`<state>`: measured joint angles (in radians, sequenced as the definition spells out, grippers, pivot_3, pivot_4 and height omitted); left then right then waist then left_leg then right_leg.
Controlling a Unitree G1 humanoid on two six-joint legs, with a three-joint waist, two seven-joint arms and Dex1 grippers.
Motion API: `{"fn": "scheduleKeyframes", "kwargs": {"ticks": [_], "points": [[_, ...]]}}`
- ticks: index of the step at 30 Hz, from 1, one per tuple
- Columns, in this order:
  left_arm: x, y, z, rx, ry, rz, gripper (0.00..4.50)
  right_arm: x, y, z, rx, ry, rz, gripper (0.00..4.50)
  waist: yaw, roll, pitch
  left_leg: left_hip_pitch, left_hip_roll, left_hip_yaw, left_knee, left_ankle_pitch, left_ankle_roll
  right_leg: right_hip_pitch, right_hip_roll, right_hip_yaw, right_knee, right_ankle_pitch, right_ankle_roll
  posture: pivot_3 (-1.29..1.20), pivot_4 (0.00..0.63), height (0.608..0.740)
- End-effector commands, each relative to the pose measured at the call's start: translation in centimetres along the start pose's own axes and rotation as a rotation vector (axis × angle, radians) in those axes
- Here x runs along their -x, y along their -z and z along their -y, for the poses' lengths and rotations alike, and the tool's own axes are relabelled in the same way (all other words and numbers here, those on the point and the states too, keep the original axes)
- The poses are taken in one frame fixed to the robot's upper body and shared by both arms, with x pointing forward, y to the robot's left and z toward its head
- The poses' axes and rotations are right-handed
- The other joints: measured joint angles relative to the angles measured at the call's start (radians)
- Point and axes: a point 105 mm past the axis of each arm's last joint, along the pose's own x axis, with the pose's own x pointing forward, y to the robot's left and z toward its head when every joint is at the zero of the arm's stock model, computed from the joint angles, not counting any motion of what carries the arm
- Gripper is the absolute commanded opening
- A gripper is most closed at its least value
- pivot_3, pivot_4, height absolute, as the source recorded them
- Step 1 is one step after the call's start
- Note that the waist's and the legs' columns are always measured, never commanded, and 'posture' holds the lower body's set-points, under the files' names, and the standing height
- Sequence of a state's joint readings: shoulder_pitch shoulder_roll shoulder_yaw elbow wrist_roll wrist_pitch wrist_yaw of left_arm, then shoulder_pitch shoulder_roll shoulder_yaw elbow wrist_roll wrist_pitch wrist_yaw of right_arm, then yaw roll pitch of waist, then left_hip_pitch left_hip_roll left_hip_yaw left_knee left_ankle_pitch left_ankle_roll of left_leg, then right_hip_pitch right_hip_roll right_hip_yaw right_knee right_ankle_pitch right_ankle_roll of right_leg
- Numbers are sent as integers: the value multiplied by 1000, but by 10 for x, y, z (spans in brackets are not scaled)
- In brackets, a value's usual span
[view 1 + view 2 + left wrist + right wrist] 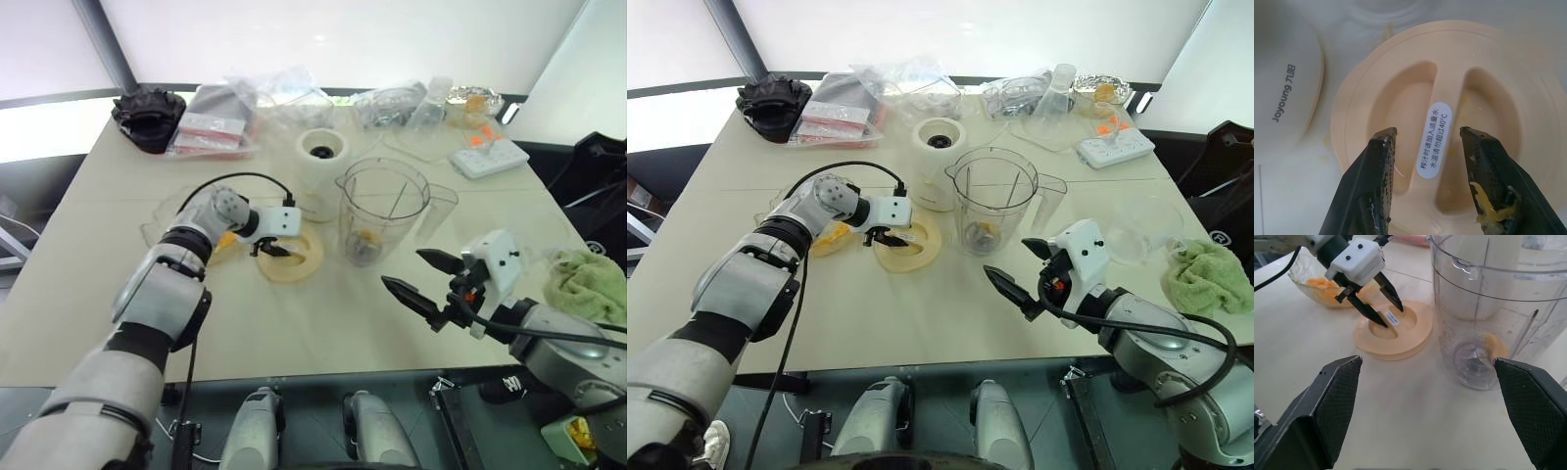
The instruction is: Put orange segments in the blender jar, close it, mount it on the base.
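Two grippers are over the cream tabletop, and neither holds anything. The left gripper points down at the flat round cream-yellow lid, its black fingers parted and straddling the raised bar across the lid's middle — the bar carries a small white label, and bits of yellow pulp cling to one fingertip. I cannot tell whether the tips touch the lid. The right gripper hangs above the near edge of the table with its fingers spread wide, aimed toward the blender jar and well apart from it.

The jar stands upright and uncovered just beside the lid, with one of the orange segments lying at the bottom by the dark blade hub. More orange pieces sit in a shallow clear glass bowl on the lid's other side, behind the left arm. The base — cream-white, dark socket on top — stands just behind the jar and lid. A green cloth lies at the table's right edge.
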<state>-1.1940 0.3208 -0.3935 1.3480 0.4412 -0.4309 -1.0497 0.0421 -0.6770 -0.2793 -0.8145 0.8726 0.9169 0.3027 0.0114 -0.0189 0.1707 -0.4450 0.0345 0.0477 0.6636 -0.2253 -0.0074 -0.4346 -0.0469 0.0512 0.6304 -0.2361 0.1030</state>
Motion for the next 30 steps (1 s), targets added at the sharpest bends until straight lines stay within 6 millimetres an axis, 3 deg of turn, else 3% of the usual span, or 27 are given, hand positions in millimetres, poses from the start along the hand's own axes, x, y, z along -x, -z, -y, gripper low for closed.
{"fn": "scheduleKeyframes", "kwargs": {"ticks": [1, 15, 18, 20, 21, 30], "points": [[-1, -5, -8, -27, -31, -25, 2165, 2, -8, -8, 19, -12, 33, 4500, 0, 0, 0, 0, 0, 0, 0, 0, 0, 0, 0, 0, 0, 0, 0, 0, 150, 740], [-19, 25, 22, 30, 70, -183, 2165, 6, -9, -2, 36, 57, 27, 4500, -1, -2, -4, 10, 0, -1, 1, 0, 0, 10, 0, 0, 0, 0, 0, 0, 150, 740], [-19, 23, 24, 38, 88, -171, 1258, 7, -9, 0, 42, 71, 24, 4500, -1, -1, -4, 12, 1, 0, 1, 0, 0, 12, 0, 0, 0, 0, -1, 0, 150, 740], [-19, 23, 24, 35, 96, -162, 393, 7, -10, 1, 45, 75, 24, 4500, 1, 0, -6, 13, 1, 0, 1, 0, 0, 13, -1, 0, 0, 1, -1, 0, 150, 740], [-18, 22, 25, 34, 101, -158, 250, 7, -10, 2, 46, 77, 24, 4500, 0, -1, -6, 15, 1, 0, 1, 0, 0, 15, -1, 0, 0, 1, -1, 0, 150, 740], [-7, 17, 21, 26, 104, -84, 252, 1, -9, 10, 49, 91, 20, 4500, -8, -1, -6, 17, 2, 2, -1, -1, 1, 16, -2, 0, -2, 0, -1, 0, 150, 740]]}}
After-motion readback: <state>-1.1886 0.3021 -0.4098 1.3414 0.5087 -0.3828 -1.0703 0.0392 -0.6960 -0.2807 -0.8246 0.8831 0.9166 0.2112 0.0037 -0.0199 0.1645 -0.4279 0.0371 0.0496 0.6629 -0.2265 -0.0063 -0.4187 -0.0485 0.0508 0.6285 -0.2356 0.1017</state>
